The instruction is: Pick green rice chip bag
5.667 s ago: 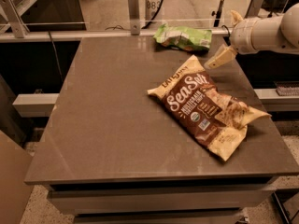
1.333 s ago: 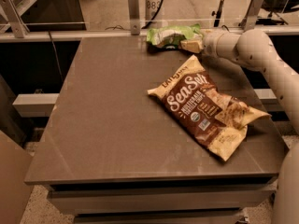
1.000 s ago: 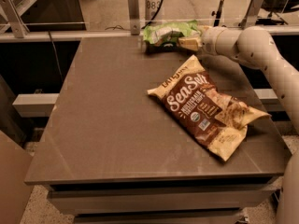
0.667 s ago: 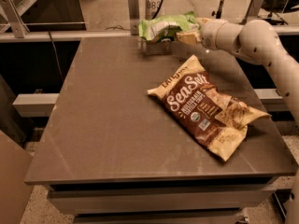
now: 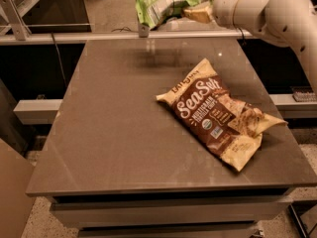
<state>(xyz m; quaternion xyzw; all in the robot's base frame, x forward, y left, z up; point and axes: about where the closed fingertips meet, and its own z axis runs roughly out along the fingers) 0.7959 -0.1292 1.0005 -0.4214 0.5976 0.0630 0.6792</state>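
The end effector (image 5: 202,3) is at the top of the view, beyond the far edge of the Sea Salt chip bag (image 5: 218,115) and slightly to the left of it. It is clenched on the green rice chip bag (image 5: 161,3). The tan fingers (image 5: 198,15) grip the right end of that bag. The lower finger is visible below the crinkled film. The upper finger is largely cut off by the top edge of the view, so the exact gap between the two cannot be read.

The green rice chip bag hangs leftward from the grip, clear of the worktop (image 5: 114,123), and is well apart from the Sea Salt chip bag. Its white label faces the camera, but the print is illegible. Its upper edge runs out of view. A faint dark shadow (image 5: 156,58) lies on the worktop beyond the Sea Salt chip bag, toward the far edge.

The white arm (image 5: 267,11) extends from the end effector to the right, passes above the far right side of the Sea Salt chip bag, and leaves the view at the right edge. Its base is not visible.

The Sea Salt chip bag lies flat on the right half of the worktop, set diagonally, with its crumpled near-right end close to the worktop's right edge. A metal rail (image 5: 64,36) runs behind the worktop on the far side of the Sea Salt chip bag.
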